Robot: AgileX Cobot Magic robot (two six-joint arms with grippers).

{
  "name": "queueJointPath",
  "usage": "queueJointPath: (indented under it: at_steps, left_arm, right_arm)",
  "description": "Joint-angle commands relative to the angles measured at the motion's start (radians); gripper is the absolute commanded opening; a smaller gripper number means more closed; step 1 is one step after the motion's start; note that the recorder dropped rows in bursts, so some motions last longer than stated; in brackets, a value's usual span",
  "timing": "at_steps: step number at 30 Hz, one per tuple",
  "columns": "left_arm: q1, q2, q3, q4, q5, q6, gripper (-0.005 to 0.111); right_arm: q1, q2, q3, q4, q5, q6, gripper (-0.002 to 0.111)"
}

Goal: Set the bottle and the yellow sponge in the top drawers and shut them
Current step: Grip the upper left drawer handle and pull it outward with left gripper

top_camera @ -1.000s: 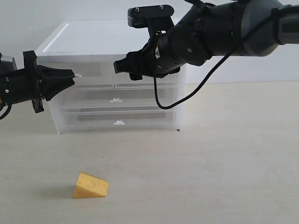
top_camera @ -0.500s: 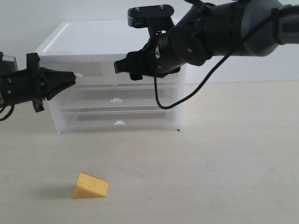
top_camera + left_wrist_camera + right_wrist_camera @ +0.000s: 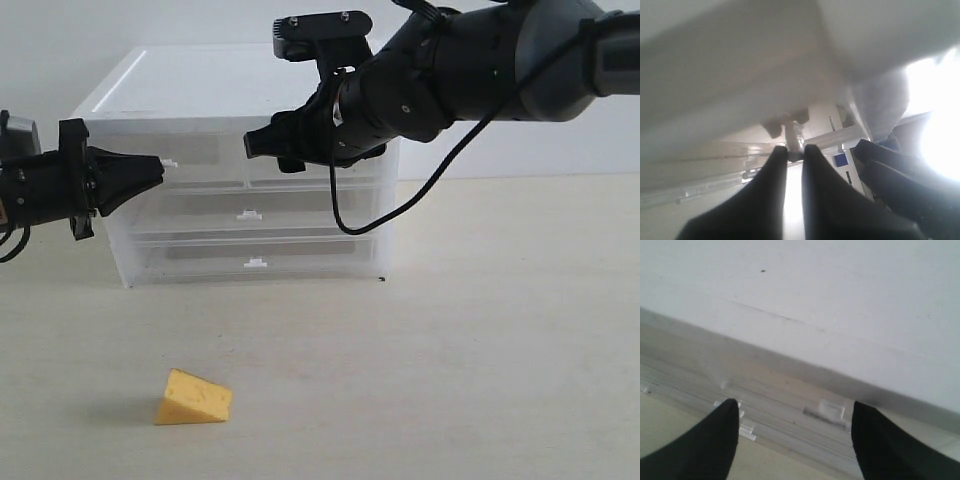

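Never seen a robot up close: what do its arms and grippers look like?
Both are matte black. The right arm is thick and rounded, with a black cable looping below and a boxy bracket on top. The left gripper and right gripper end in tapered black fingers.

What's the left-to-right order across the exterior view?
Left hand, shut on a top-drawer pull tab → yellow sponge → right hand. The cabinet spans all three, so it's left out.

The top drawers (image 3: 205, 152) are smooth translucent plastic; the pull tab (image 3: 167, 161) is translucent too, like the drawers. The yellow sponge (image 3: 193, 398) looks porous and matt. The surface (image 3: 480, 330) is pale and matt, the left pincer (image 3: 158, 168) matt black.
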Motion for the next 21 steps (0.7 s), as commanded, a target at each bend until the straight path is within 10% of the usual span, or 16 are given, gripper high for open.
queueJointPath:
  at_steps: [1,21]
  left_arm:
    - [-0.012,-0.004,0.006,0.027,-0.046,0.019,0.004]
    - [-0.012,-0.189,0.298,0.054,-0.046,0.172,0.004]
  right_arm:
    - [-0.009,-0.006,-0.007,-0.03,-0.049,-0.012,0.059]
    - [-0.009,-0.006,-0.007,-0.057,-0.082,0.001,0.059]
